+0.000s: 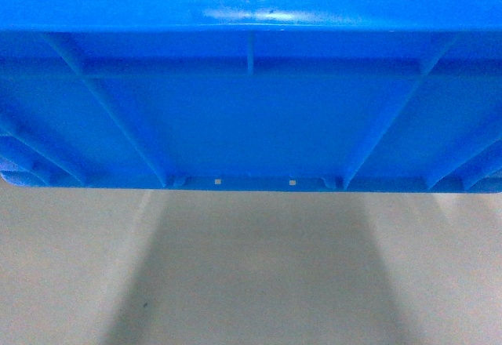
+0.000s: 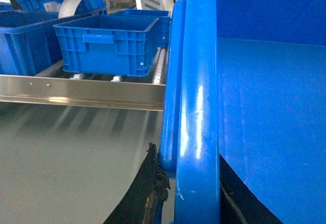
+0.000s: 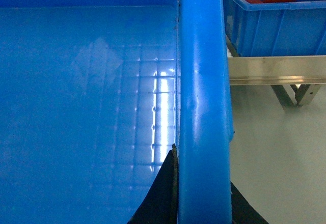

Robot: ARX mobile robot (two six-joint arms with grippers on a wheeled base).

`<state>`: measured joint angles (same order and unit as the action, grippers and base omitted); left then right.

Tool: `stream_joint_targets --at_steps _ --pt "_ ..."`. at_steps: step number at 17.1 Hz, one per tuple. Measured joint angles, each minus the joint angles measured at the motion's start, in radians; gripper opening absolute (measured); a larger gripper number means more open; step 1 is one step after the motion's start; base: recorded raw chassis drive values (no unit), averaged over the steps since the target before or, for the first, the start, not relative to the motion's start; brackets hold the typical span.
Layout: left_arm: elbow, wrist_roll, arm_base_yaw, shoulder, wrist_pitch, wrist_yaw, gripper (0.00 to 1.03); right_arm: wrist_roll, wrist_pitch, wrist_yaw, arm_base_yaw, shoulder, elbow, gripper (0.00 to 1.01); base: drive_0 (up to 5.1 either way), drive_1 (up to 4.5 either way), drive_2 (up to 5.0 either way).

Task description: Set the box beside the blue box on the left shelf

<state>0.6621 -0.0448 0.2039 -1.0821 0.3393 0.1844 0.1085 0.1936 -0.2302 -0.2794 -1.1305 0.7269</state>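
Note:
The box (image 1: pixel 251 125) is held off the floor and fills the top of the head view, showing its near outer side with diagonal ribs. My left gripper (image 2: pixel 196 196) is shut on the thick left rim of the box (image 2: pixel 196 107), with one dark finger (image 2: pixel 153 188) outside the rim and one inside. My right gripper (image 3: pixel 204 201) is shut on the right rim of the box (image 3: pixel 204 81) in the same way. Ahead in the left wrist view is the left shelf (image 2: pixel 81 92), with a metal front rail and white rollers (image 2: pixel 159 71). A blue box (image 2: pixel 109 48) stands on it, just left of the held box.
A larger blue crate (image 2: pixel 25 40) sits further left on the shelf, with more crates behind it. On the right, a blue crate holding red items (image 3: pixel 275 20) rests on another metal rack (image 3: pixel 277 70) with legs (image 3: pixel 290 94). Grey floor (image 1: pixel 251 266) lies below.

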Motion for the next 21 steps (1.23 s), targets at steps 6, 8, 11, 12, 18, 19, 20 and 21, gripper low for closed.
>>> stream_joint_targets --at_steps 6,8,11,12,18,19,20,21 --pt "0.0 0.0 0.0 0.0 0.0 0.0 0.16 0.0 0.0 0.0 0.0 0.0 0.0 0.08 0.0 0.0 0.0" --pt "0.0 0.0 0.0 0.003 -0.001 0.002 0.16 0.0 -0.003 0.0 0.0 0.002 0.0 0.08 0.0 2.11 -2.1" --pt "0.0 0.0 0.0 0.003 0.002 0.001 0.16 0.0 0.001 0.0 0.0 0.002 0.0 0.08 0.0 4.22 -4.2" --pt "0.0 0.0 0.0 0.003 0.002 0.002 0.16 0.0 0.001 0.0 0.0 0.002 0.0 0.08 0.0 4.22 -4.2" --pt "0.0 0.0 0.0 0.002 0.001 0.0 0.16 0.0 0.001 0.0 0.0 0.001 0.0 0.08 0.1 4.28 -4.1" --pt "0.0 0.0 0.0 0.002 0.001 0.0 0.16 0.0 0.001 0.0 0.0 0.001 0.0 0.08 0.2 4.35 -4.0" --pt "0.0 0.0 0.0 0.002 0.002 0.0 0.16 0.0 0.001 0.0 0.0 0.001 0.0 0.08 0.0 4.23 -4.1" --pt "0.0 0.0 0.0 0.002 0.002 0.0 0.16 0.0 0.002 0.0 0.0 0.001 0.0 0.08 0.0 4.23 -4.1"
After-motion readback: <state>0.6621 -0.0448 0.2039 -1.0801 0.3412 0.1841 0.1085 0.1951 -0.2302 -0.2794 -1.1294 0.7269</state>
